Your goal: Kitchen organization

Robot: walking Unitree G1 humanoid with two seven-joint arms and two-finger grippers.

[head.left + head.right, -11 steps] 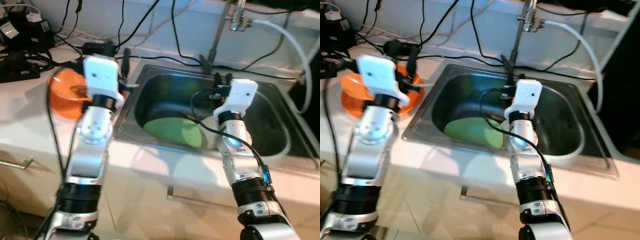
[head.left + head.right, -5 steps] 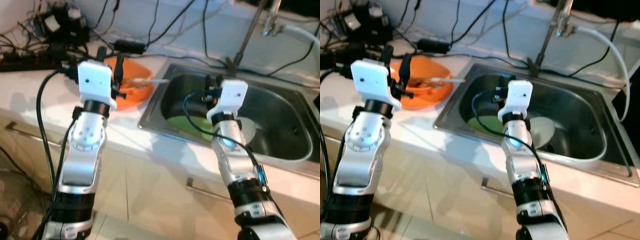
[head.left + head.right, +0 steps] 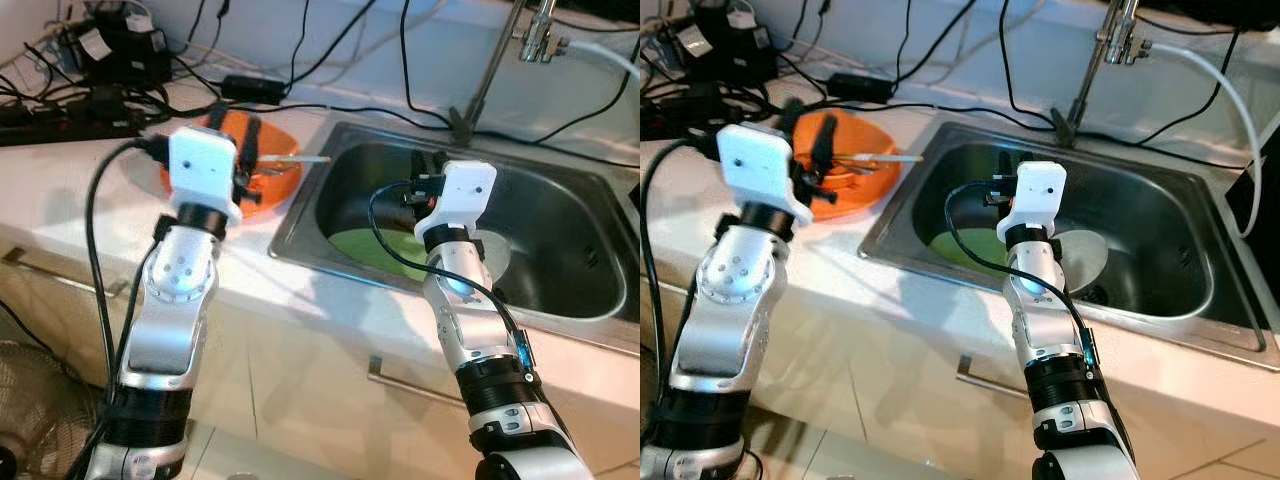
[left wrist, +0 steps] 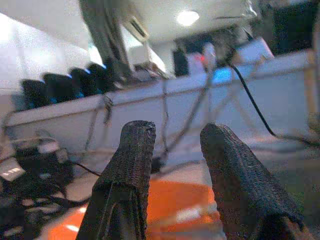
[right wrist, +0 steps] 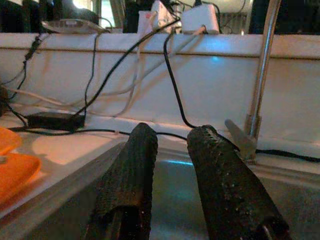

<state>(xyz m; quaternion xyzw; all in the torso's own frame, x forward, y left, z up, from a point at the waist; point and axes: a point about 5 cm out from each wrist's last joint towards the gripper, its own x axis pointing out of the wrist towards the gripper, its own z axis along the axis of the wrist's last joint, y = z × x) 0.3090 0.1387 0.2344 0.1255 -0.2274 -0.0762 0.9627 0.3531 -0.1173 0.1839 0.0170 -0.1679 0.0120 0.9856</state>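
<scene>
Orange bowl (image 3: 268,168) is sitting on the counter (image 3: 60,190), just beyond the left end effector (image 4: 172,165) and partly hidden behind its wrist block; a thin utensil (image 3: 878,158) is lying across the bowl's rim, pointing toward the sink (image 3: 930,175). Left end effector is hovering above the bowl with fingers (image 4: 127,170) slightly parted, gripping nothing. Right end effector (image 5: 172,160) is hanging over the sink basin, fingers likewise a little apart and empty. Below and ahead of it, a green plate (image 3: 965,245) and a white plate (image 3: 1085,255) are lying in the basin, the white one beside the green on the faucet (image 3: 1105,45) side. Power bricks and cables (image 3: 110,60) are crowding the counter behind the bowl.

Judging handling: bowl is looking like light, stiff plastic, probably slick; best hold is likely pinching the rim nearest the left end effector, away from the utensil, which could slide off if the bowl is tilting. Plates are lying flat, so getting a finger under an edge may be awkward, and wet steel could be making them slippery.
</scene>
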